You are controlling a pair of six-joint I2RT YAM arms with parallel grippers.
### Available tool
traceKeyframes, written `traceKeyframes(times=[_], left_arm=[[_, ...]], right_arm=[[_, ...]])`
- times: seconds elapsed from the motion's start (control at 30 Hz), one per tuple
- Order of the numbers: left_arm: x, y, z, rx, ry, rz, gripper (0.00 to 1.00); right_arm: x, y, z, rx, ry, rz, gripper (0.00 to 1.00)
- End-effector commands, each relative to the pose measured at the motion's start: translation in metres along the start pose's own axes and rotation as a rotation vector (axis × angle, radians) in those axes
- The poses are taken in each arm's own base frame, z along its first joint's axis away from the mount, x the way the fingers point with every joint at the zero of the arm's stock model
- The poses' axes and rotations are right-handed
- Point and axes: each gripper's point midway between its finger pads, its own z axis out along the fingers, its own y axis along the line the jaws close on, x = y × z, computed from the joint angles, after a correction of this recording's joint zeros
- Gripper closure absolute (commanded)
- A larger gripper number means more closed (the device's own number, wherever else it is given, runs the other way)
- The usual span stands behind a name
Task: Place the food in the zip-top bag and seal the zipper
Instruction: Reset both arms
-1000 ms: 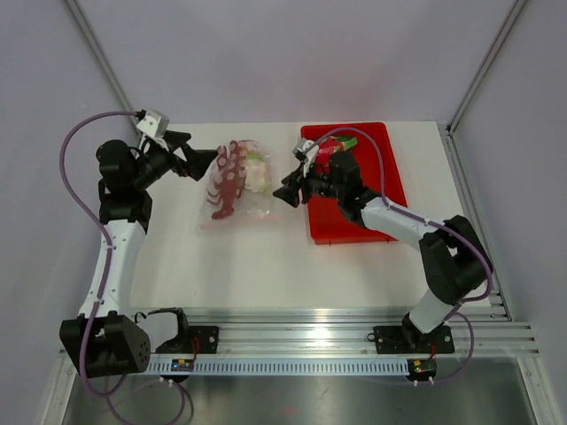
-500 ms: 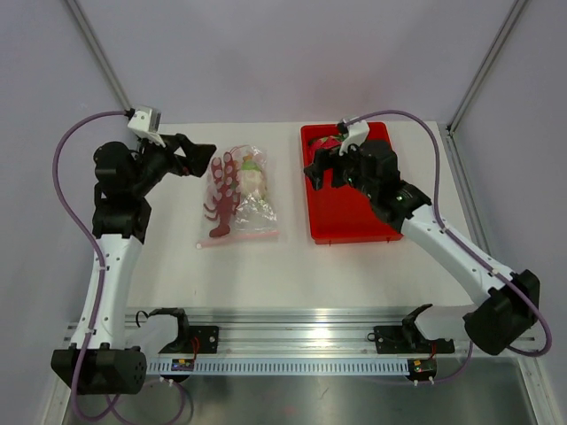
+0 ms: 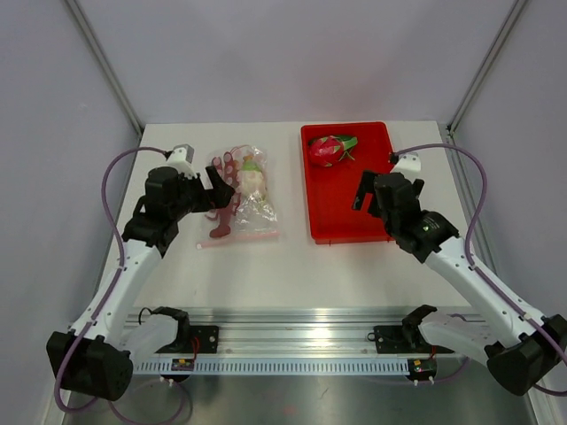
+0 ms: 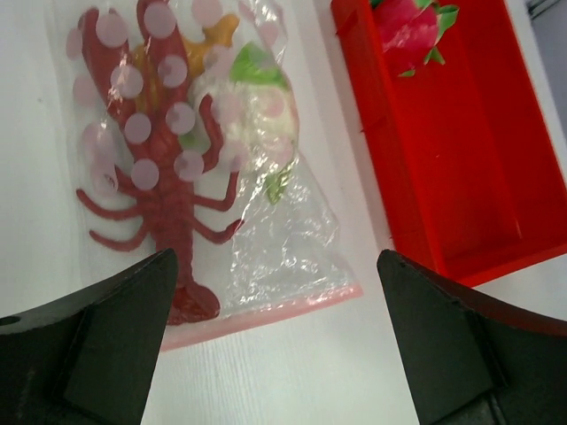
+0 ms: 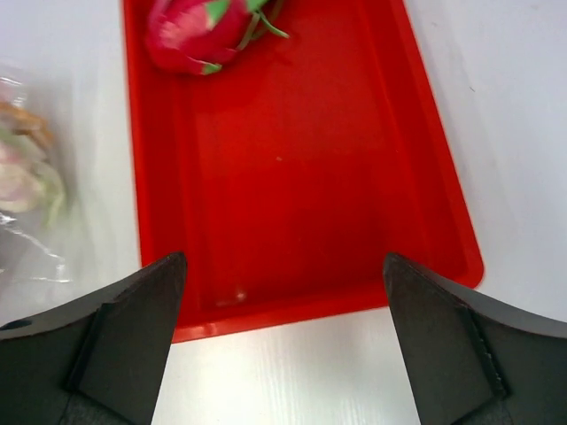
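Note:
The zip-top bag [image 3: 241, 190] lies flat on the table, its pink zipper [image 3: 239, 237] along the near edge. Inside is the food: a dark-red lobster-shaped piece with thin legs [image 4: 155, 159], a white lumpy piece [image 4: 257, 111], an orange-yellow bit [image 4: 220, 34] and some green [image 4: 261, 73]. The zipper [image 4: 266, 312] looks flat. My left gripper [image 3: 221, 190] is open and empty over the left part of the bag; in its wrist view it [image 4: 276, 283] hovers over the zipper end. My right gripper [image 3: 363, 191] is open and empty over the red tray, above its near rim [image 5: 283, 274].
The red tray [image 3: 350, 221] stands right of the bag, with a pink dragon fruit [image 3: 328, 149] in its far end. It also shows in the right wrist view [image 5: 190, 35] and the left wrist view [image 4: 407, 31]. The bag's edge [image 5: 22, 177] shows there too.
Both arms have pulled back toward the near side. The left gripper moved from the bag's far-left to its left side. The right gripper left the dragon fruit, which now lies uncovered.

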Motion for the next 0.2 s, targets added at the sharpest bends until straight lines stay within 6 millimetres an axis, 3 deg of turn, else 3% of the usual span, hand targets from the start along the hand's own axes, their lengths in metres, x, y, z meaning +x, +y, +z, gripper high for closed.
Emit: traceKeyframes(times=[0.0,0.17], left_arm=[[-0.0095,0.0126,-0.0036,-0.079,-0.087,0.004,0.01],[-0.0027,0.0121,-0.0016,-0.069,-0.071,0.031,0.01]], right_arm=[[0.0246,-0.0345,0.0008,0.157,0.027,0.015,0.01],[0.0338,-0.0398,0.0008,0.152,0.009,0.038,0.00]])
